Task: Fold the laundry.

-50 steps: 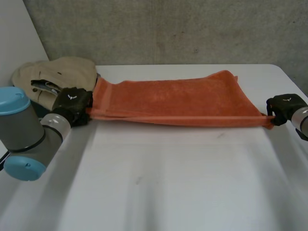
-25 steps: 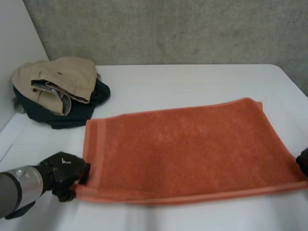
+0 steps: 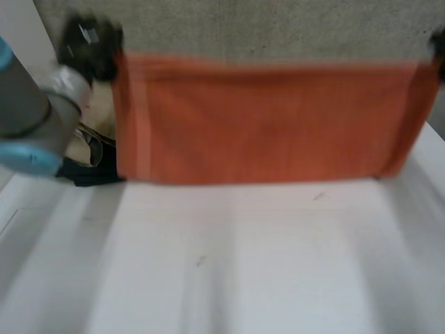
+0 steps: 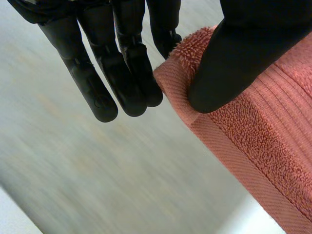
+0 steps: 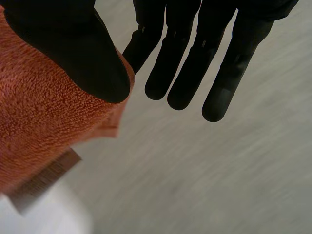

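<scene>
Head view, left to right: left arm raised, left hand up high, pinching the upper left corner of the towel. Behind that arm, pile of clothes at the back of the counter, partly screened by the towel's left side. Towel lifted and spread wide between both hands like a curtain, lower edge near the counter, contact not clear. At the far right, right hand on the other upper corner.

Left wrist view: thumb pressed onto the corner, clamping it against straight fingers held close together. Right wrist view: same pinch, thumb on cloth, fingers straight and slightly fanned behind it.

Likely trouble: very little cloth under either thumb, so a quick swing or an uneven pull could tug a corner free and drop one side. Could also land skewed if one hand comes down ahead of the other, or snag the clothes pile with the lower left corner.

Looks orange, thick and loopy in the pile, with a flat woven band along the left end. Top edge taut, body hanging smooth with few wrinkles.
</scene>
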